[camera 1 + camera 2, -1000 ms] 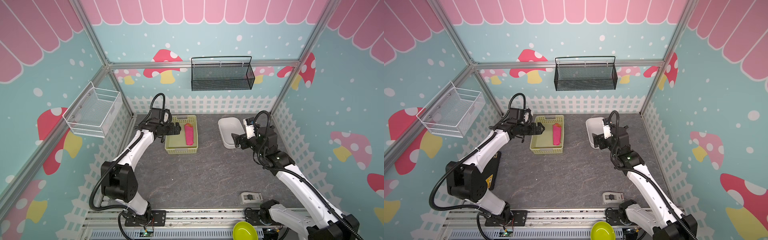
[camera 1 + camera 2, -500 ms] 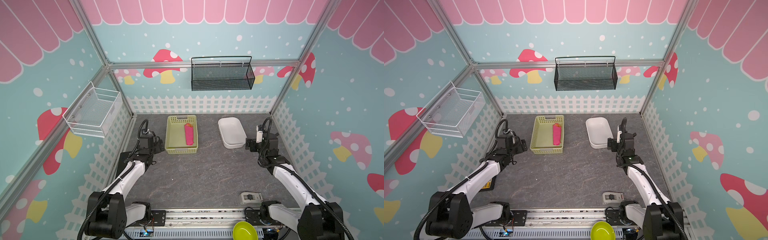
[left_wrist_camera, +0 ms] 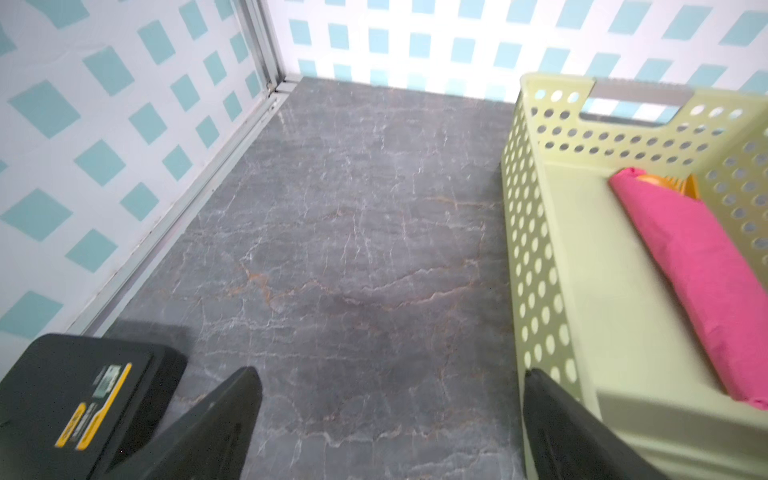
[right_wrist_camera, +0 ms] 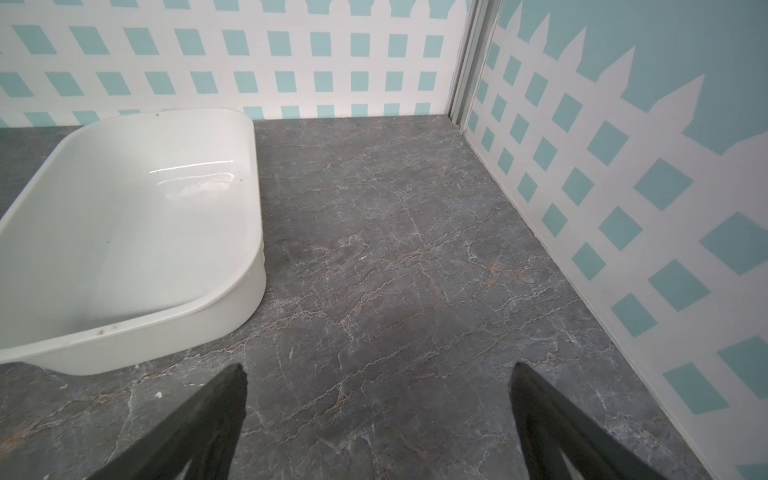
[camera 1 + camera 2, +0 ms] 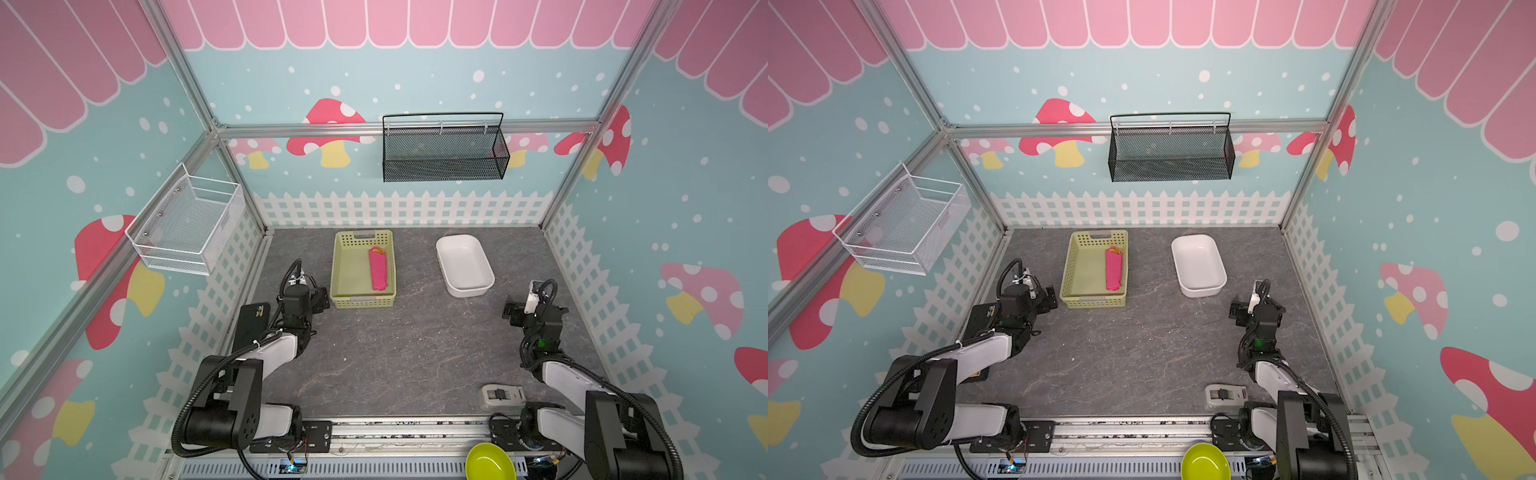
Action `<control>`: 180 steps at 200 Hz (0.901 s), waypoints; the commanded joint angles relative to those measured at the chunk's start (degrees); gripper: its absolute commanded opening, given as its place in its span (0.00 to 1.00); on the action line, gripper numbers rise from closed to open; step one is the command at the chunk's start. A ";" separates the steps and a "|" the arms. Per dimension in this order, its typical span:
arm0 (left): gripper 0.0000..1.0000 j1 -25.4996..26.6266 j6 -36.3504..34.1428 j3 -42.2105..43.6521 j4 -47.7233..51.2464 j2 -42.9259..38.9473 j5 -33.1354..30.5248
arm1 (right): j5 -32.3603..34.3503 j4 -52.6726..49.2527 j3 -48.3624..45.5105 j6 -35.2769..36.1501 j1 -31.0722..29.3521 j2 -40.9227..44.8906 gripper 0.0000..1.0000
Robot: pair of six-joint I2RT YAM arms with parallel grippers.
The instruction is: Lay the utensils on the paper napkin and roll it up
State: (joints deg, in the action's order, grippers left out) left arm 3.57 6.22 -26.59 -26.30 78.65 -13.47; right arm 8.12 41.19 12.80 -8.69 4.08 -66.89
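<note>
Now the paper napkin (image 5: 378, 270) is a tight roll, long and narrow, of strong magenta-pink colour, with small wrinkles on its surface. It lies flat inside the green basket (image 5: 338, 266), close along the right wall of it, near the centre of both top views and a little to the left. The roll points up and down in the frame. From its upper end the utensils (image 5: 376, 250) come out only a little, as short orange tips. In the left wrist view these tips (image 3: 673, 185) show better; one looks rounded and one ridged like fork tines; the knife I cannot tell, since the rest is wrapped inside the paper.

The left gripper (image 5: 322, 297) stands just beside the lower left corner of the basket; its jaws are spread wide with nothing between them, only the grey table (image 5: 415, 353) under them. Whether one finger touches the basket wall I cannot tell.

The right gripper (image 5: 513, 313) is at the right of the frame, below and right of the white tub (image 5: 465, 266), near it but apart; its jaws also stand wide apart and empty over bare table.
</note>
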 commanded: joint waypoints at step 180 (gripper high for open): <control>1.00 -2.76 -4.33 3.74 -23.28 9.35 8.51 | -12.62 37.63 -3.11 6.18 0.58 -20.36 1.00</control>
State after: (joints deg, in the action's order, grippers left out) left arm 0.78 3.55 -22.35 -49.50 87.85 -4.14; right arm -3.73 75.13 9.61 -4.19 4.86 -86.98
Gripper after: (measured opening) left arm 0.998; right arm 0.995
